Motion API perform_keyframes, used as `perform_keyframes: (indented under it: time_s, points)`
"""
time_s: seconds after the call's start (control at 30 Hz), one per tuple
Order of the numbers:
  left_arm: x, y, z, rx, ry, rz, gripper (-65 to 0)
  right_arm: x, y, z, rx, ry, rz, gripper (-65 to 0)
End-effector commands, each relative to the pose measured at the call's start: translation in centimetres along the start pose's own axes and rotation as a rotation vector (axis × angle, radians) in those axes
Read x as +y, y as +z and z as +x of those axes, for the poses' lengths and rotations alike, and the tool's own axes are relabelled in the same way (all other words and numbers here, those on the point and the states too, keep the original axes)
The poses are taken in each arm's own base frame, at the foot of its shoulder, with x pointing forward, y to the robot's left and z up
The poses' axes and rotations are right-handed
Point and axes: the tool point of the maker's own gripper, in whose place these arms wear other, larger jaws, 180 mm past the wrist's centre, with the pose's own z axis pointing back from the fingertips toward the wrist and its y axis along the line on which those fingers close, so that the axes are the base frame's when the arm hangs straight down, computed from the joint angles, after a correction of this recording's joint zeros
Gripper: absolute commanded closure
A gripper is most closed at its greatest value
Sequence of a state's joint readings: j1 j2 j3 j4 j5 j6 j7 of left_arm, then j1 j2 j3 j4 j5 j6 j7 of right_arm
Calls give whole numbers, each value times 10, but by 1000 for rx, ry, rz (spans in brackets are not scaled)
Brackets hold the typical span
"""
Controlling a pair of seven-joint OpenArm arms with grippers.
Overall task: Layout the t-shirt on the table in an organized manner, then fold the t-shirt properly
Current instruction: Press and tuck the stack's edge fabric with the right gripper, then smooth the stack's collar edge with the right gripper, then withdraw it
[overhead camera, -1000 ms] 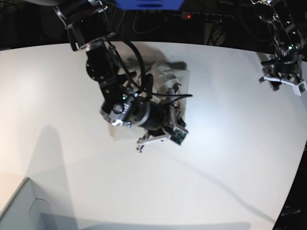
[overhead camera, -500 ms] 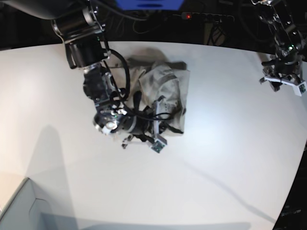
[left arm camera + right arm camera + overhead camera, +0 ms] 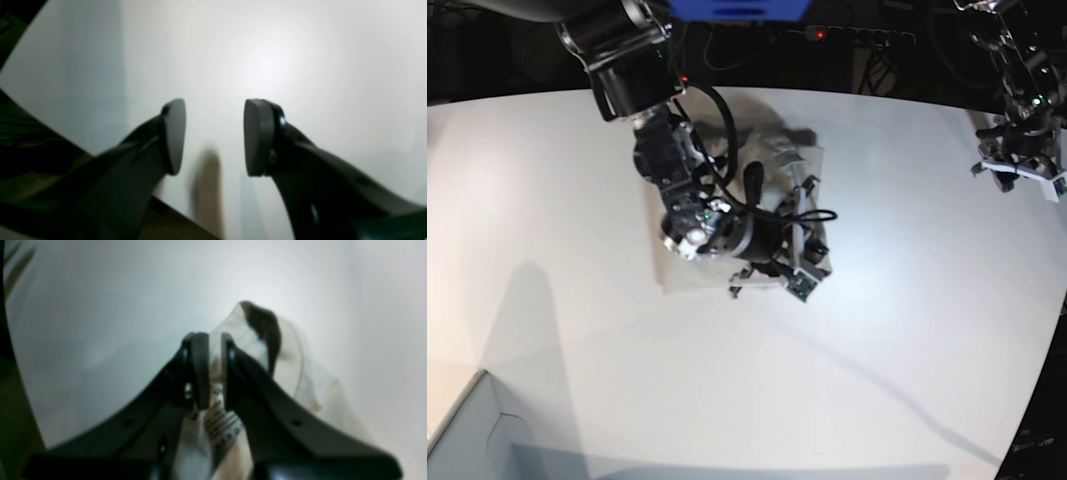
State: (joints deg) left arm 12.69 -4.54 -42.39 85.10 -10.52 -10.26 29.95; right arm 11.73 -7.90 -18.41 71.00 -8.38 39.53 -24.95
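Note:
The t-shirt (image 3: 770, 150) lies crumpled on the white table (image 3: 907, 300), mostly under my right arm. In the right wrist view my right gripper (image 3: 215, 370) is shut on a fold of the t-shirt (image 3: 290, 353). Its printed label hangs just below the fingers. In the base view this gripper (image 3: 812, 250) sits at the shirt's right edge, low over the table. My left gripper (image 3: 1019, 172) hovers far to the right, near the table's far edge. In the left wrist view it (image 3: 213, 136) is open and empty over bare table (image 3: 267, 66).
A pale box corner (image 3: 467, 430) sits at the near left. Dark cables and equipment run behind the table's curved far edge (image 3: 857, 95). The right arm's cable loops over the shirt (image 3: 812, 215).
My right arm has swung back to the right and slightly away, taking the held cloth with it. The left arm has stayed still.

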Motion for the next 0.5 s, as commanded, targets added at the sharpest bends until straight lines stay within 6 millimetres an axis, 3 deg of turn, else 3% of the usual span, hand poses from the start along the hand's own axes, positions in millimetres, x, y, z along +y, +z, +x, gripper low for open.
perform_keyframes:
  time_s: [0.0,0.07,0.2,0.27,0.33,0.47]
  points:
    - [3,1,14,-42,-6,4,-276,-15,14,24,-72,23,-39,-58]
    - [2,0,16,-46,-4,3,-276,-26,38,21,-73,33,-104,-58]
    - [-6,-2,23,-62,9,-11,-276,-39,84,-5,-22,44,-214,-58]
    - [-9,-3,25,-68,11,-17,-276,-37,100,-22,14,45,-237,-58]
    - [-28,-5,23,-61,-27,-83,-276,-32,112,-42,50,33,-245,-58]
    - [-49,-3,20,-56,-81,-179,-276,-5,118,-81,114,-37,-212,-57]
